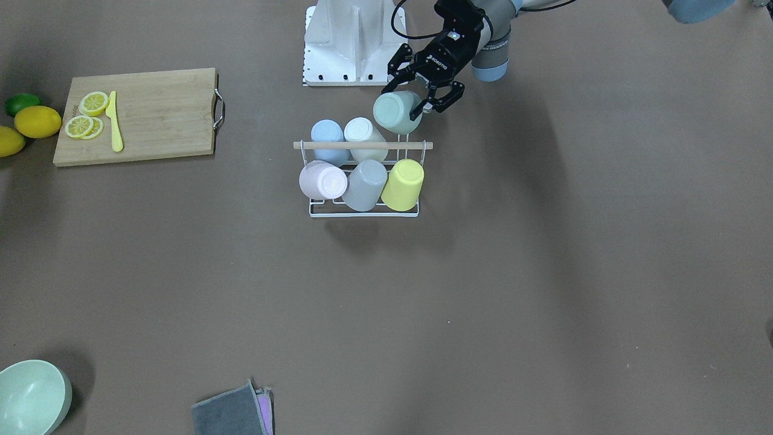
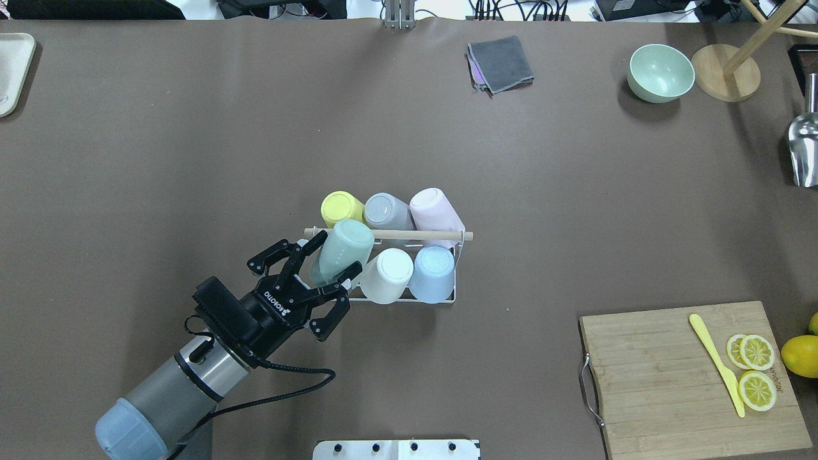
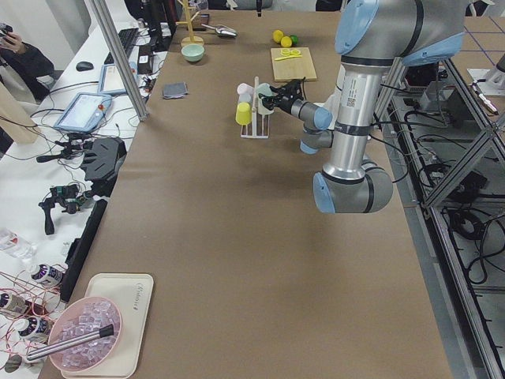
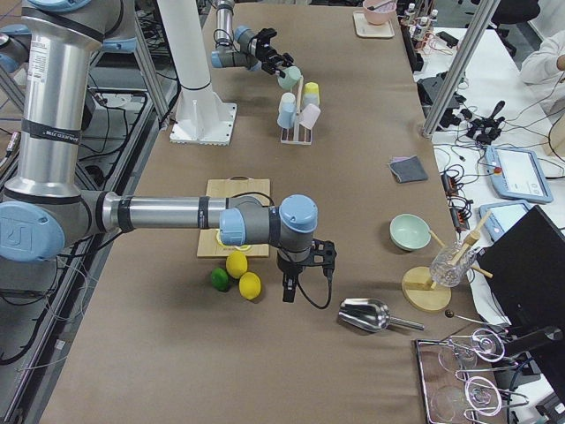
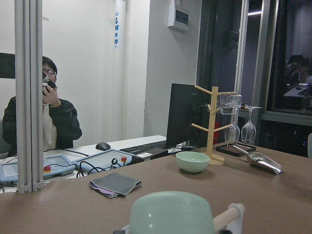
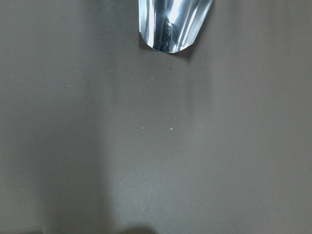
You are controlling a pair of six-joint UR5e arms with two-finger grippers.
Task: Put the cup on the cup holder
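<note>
Held tilted just above the cup holder (image 2: 390, 235), the green cup (image 2: 345, 246) has its open end between the fingers (image 2: 305, 252) of the left claw (image 2: 334, 257). That claw is spread wide; it squeezes the cup. Five other cups (image 2: 392, 275) sit on the holder just past its fingertips. The right claw (image 4: 300, 274) hangs over the table (image 2: 192, 160) well apart, near a metal scoop (image 4: 366, 314); it is spread wide.
</note>
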